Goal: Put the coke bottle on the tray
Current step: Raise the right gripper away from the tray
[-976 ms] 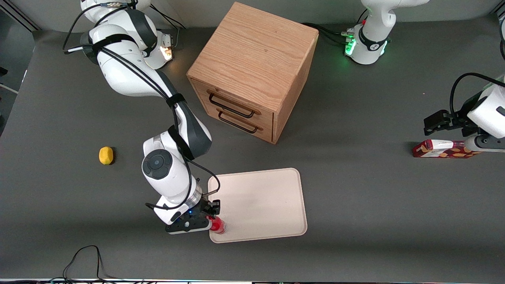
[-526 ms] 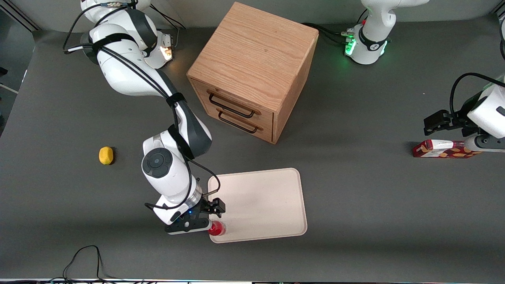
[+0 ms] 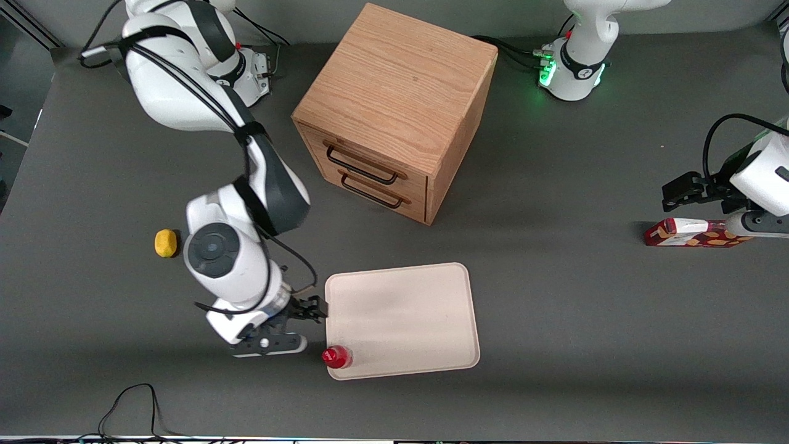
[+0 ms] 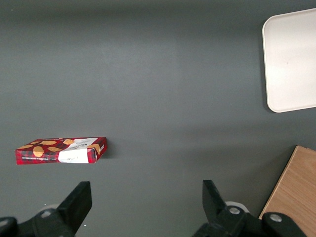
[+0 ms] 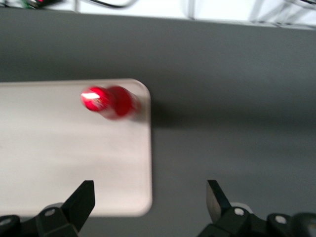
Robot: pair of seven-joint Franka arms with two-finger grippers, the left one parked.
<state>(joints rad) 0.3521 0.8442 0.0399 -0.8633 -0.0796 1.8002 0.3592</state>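
The end effector (image 3: 306,325) has drawn away from the coke bottle (image 3: 337,357) and now hangs over the counter (image 3: 555,320) just beside the tray (image 3: 407,320). Its fingers are spread and empty. The bottle stands upright on the tray's corner nearest the front camera, apart from the end effector.

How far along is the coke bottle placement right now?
Done: the coke bottle stands upright on the tray, in the corner nearest the front camera at the working arm's end. In hand: nothing; the gripper is open, beside the tray. Left: only parking the arm, likely.
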